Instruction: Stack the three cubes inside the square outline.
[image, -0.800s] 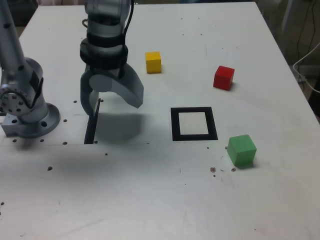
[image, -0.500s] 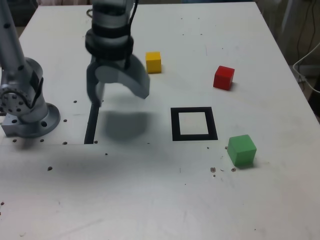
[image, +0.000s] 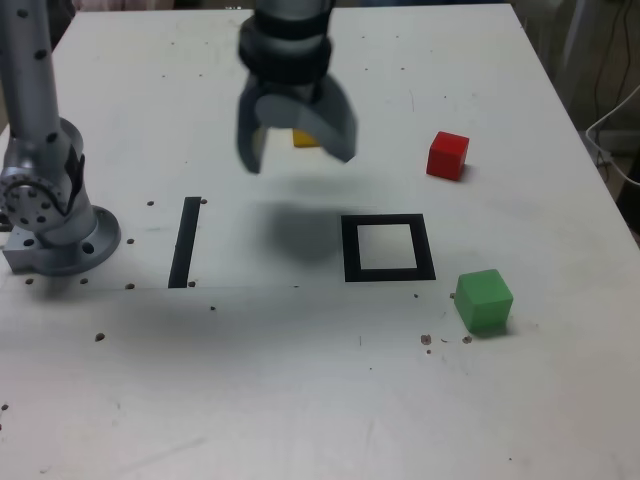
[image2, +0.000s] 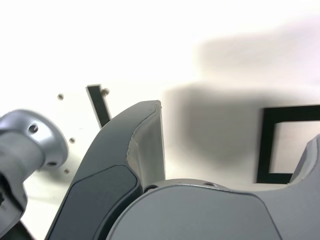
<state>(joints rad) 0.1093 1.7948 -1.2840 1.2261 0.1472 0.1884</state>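
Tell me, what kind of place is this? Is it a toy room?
Probably a robot test bench or lab. A robot arm's base is bolted to a white table, a black square outline is marked on it, and cables hang past the edge.

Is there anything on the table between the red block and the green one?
No. In the exterior view, only bare white table lies between the red block and the green block.

the arm reached toward the far middle, its gripper (image: 298, 143) pointed downward, jaws spread wide, holding nothing.
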